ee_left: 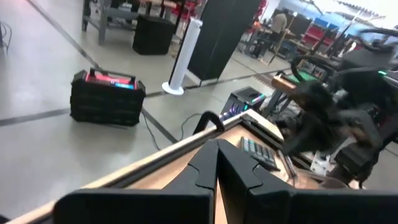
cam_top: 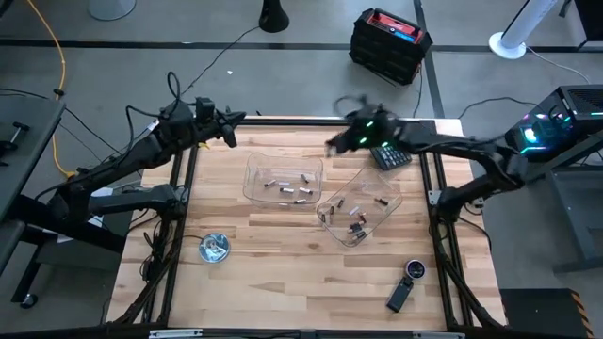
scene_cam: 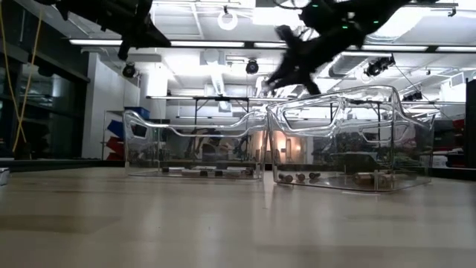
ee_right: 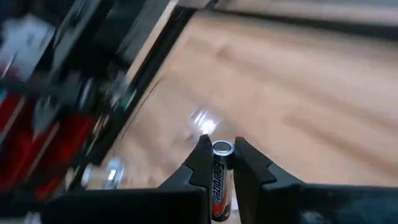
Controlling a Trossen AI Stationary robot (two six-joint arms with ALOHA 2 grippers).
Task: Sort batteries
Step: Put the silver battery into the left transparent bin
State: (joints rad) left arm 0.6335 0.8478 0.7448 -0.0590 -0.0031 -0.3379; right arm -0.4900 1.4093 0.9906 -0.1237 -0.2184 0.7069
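Note:
My right gripper (cam_top: 337,143) hovers over the table's far edge, behind the two clear trays, shut on a dark battery (ee_right: 219,180) with a silvery end. The left tray (cam_top: 254,174) holds several small batteries (cam_top: 287,186). The right tray (cam_top: 388,200), set askew, holds several more batteries (cam_top: 354,222). In the low view both trays rest flat on the wood, and my right gripper (scene_cam: 288,65) hangs above them. My left gripper (cam_top: 234,121) waits, shut, above the table's far left corner, and its closed fingers (ee_left: 217,149) point toward the right arm. My right gripper pinches the battery between its two fingers (ee_right: 200,152). The battery lies along the fingers, its silvery end (ee_right: 222,148) level with the fingertips. It is lifted clear, high above the wood.
A round shiny metal dish (cam_top: 214,248) sits near the table's left edge. A black oblong gadget (cam_top: 400,294) lies near the right front corner, and a dark keypad (cam_top: 389,156) lies by the far right edge. Bare wood (cam_top: 301,273) stretches along the near side.

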